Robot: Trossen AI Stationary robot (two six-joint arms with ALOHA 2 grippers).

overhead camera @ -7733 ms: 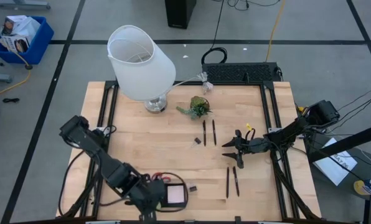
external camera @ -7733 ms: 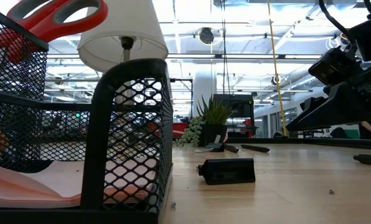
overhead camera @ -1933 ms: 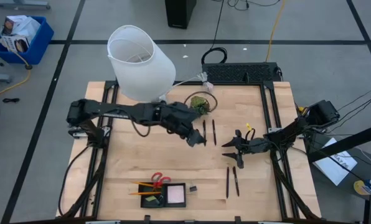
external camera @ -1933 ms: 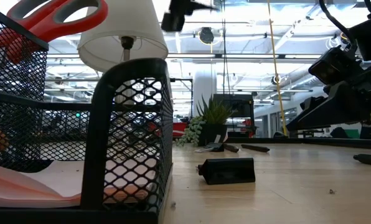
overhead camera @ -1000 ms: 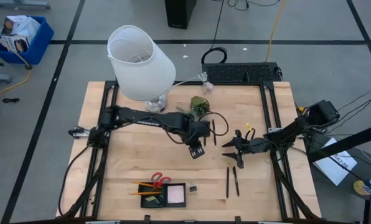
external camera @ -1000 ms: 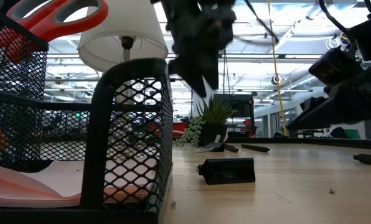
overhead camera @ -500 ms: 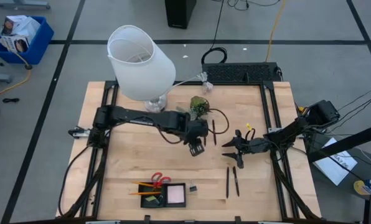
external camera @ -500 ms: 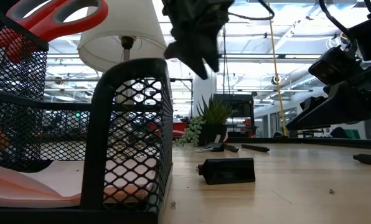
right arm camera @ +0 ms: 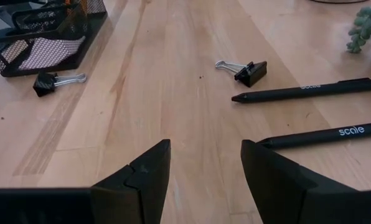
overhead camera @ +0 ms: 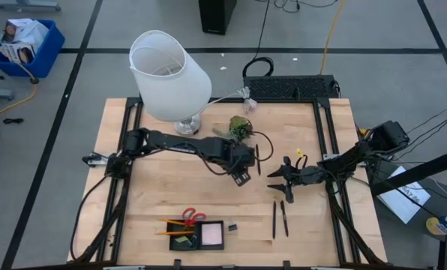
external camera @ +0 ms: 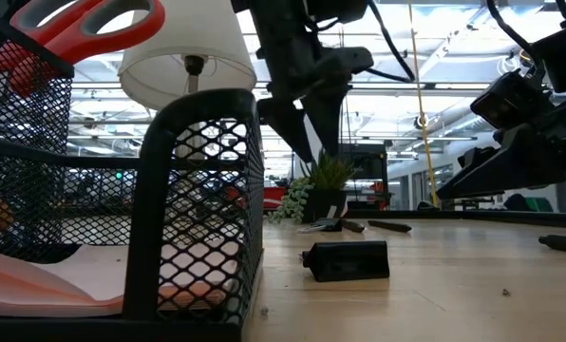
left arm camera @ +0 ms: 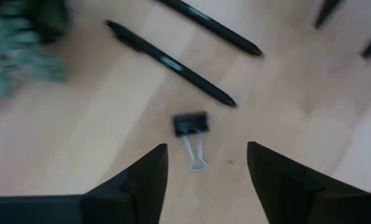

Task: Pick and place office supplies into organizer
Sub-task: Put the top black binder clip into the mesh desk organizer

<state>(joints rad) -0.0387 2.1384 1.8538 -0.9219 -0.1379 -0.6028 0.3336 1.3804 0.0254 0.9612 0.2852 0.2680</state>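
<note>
I am holding the left gripper [overhead camera: 241,177] over the middle of the table [overhead camera: 163,195], just in front of the plant sprig [overhead camera: 240,126]; its fingers [left arm camera: 136,186] are standing spread with nothing between them, and through its wrist camera I am looking straight down on a black clip [left arm camera: 190,124] with its wire handles pointing toward me, lying free on the wood. Two black pens [left arm camera: 171,63] are lying side by side just beyond that clip. The right gripper [overhead camera: 282,178] is waiting near the table's right side, its fingers [right arm camera: 136,180] likewise apart and empty, pointing across the table at the same clip [right arm camera: 250,72] and pens. The organizer [overhead camera: 196,234] is sitting at the near edge, well apart from both grippers, with the red scissors [overhead camera: 191,217] and orange pencils [overhead camera: 175,222] standing in it and the pink pad [overhead camera: 211,235] lying in its right compartment. A second clip [overhead camera: 232,226] is lying just beside the organizer's right wall, and two more pens [overhead camera: 280,219] are lying to the right of that.
</note>
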